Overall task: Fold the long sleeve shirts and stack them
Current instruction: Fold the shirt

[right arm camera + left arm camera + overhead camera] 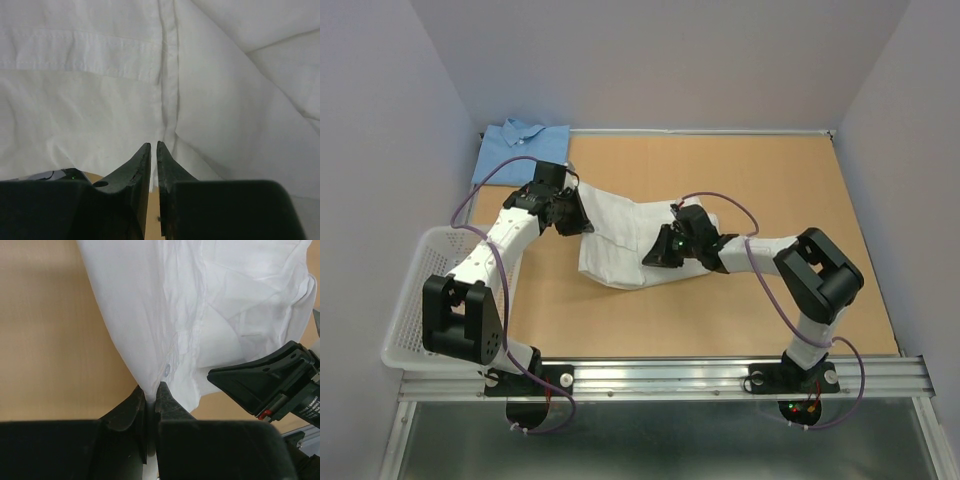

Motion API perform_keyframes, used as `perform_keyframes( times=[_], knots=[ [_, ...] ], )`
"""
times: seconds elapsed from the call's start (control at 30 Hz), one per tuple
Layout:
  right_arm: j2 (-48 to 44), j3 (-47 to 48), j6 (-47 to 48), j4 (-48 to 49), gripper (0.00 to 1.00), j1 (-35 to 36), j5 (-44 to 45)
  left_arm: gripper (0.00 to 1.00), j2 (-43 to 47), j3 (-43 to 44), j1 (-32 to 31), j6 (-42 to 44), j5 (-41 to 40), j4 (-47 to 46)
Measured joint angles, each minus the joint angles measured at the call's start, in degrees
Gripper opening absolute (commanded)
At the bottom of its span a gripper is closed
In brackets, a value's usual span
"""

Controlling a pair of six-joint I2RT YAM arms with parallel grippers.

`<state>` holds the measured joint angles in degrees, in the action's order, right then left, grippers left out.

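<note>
The white shirt (620, 245) lay across the middle of the surface (770, 200), bunched and partly folded, with 1 end drawn up toward the far left. The light blue shirt (523, 140) sat folded in the far left corner, well apart from it. The left pincer (151, 390) was clamped on a thin edge of the white shirt just below a button (166, 369), the cloth hanging from the grip in a taut cone. The right pincer (153, 147) had its jaws nearly together, and white cloth showed through the narrow gap, but the pincer was holding nothing, its tips just over the cloth (169, 75). The cloth looked light, thin and entirely limp: it draped, creased and sagged wherever it was unsupported, so it would hold no shape of its own and would slide easily over the smooth surface. It seemed in no way fragile, though a pinch on a single layer could slip or pull only that layer. Seams, the hem and the buttoned front strip looked like the firmest places to take hold, with the 2 grips set well apart to keep an edge straight. No brand or tag could be seen on either shirt; a small label (306, 407) on the other arm's pincer body carried print too fine to read. A white mesh basket (412, 290) stood at the near left.
</note>
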<state>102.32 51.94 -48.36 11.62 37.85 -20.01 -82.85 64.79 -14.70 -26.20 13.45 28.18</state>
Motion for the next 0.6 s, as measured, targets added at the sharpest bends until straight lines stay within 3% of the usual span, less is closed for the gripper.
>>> perform_keyframes(
  times=[0.6],
  knots=[
    [9.7, 0.6, -5.4, 12.3, 0.16, 3.3, -0.9, 0.02, -0.9, 4.5, -2.1, -0.2, -0.2, 2.6]
  ],
)
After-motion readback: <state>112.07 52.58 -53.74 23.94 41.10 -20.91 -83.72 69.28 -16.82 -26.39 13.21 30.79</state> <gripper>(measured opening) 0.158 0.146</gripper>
